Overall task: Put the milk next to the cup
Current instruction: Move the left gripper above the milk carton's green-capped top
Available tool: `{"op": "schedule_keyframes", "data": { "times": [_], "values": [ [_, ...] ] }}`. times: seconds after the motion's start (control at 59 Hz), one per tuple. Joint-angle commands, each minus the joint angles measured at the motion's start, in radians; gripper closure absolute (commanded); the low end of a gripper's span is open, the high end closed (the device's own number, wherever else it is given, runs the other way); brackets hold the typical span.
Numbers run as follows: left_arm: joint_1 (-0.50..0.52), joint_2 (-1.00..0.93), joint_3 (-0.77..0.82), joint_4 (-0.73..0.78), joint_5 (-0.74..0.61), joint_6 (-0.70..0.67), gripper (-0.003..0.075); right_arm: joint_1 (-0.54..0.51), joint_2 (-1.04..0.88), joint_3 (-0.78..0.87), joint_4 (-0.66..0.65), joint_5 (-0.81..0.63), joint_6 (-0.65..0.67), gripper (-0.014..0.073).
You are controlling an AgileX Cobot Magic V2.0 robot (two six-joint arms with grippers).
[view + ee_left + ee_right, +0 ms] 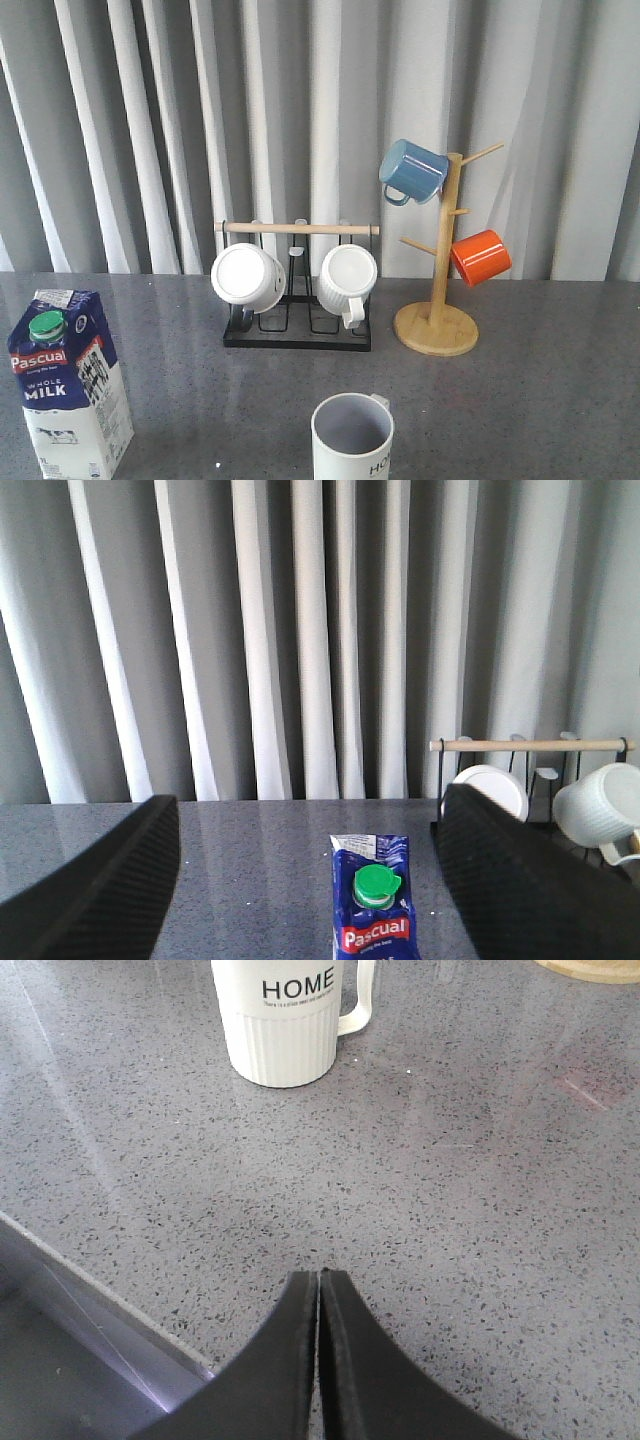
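Note:
The milk carton (68, 385) stands upright at the front left of the table, blue and white with a green cap. In the left wrist view its top (374, 910) sits between my left gripper's wide-open fingers (90, 890), which do not touch it. The off-white ribbed cup (352, 438) with "HOME" on it stands at the front centre, well to the right of the milk. It also shows in the right wrist view (285, 1020), beyond my right gripper (319, 1278), which is shut and empty above the table near its front edge. No gripper shows in the front view.
A black rack (297, 330) with a wooden bar holds two white mugs (247, 276) behind the cup. A wooden mug tree (437, 320) at the back right carries a blue mug (412, 170) and an orange mug (481, 256). Grey curtains hang behind the table.

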Motion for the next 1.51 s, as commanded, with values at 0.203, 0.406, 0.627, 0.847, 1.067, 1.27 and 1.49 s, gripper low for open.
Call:
{"op": "schedule_keyframes", "data": {
  "times": [0.203, 0.406, 0.627, 0.847, 1.067, 1.27, 1.49],
  "values": [
    [-0.002, 0.223, -0.243, -0.008, 0.089, 0.115, 0.0164, -0.001, 0.003, -0.028, 0.010, -0.058, 0.002, 0.0597],
    [-0.002, 0.236, -0.243, -0.022, 0.080, 0.112, 0.0164, -0.001, 0.003, -0.028, 0.010, -0.058, 0.002, 0.0597],
    [-0.002, 0.311, -0.284, -0.179, 0.118, 0.159, 0.0164, -0.001, 0.003, -0.028, 0.010, -0.055, 0.002, 0.0597],
    [-0.002, 0.527, -0.420, -0.219, 0.222, 0.196, 0.0164, -0.001, 0.003, -0.028, 0.010, -0.039, 0.002, 0.0597],
    [-0.002, 0.685, -0.550, -0.269, 0.295, 0.196, 0.0165, -0.001, 0.003, -0.028, 0.013, -0.027, 0.002, 0.0597],
    [-0.003, 0.765, -0.580, -0.270, 0.338, 0.191, 0.0165, -0.001, 0.003, -0.028, 0.013, -0.023, 0.002, 0.0597],
    [-0.003, 0.829, -0.580, -0.300, 0.380, 0.189, 0.0165, -0.001, 0.003, -0.028, 0.013, -0.024, 0.002, 0.0597]
  ]
}}
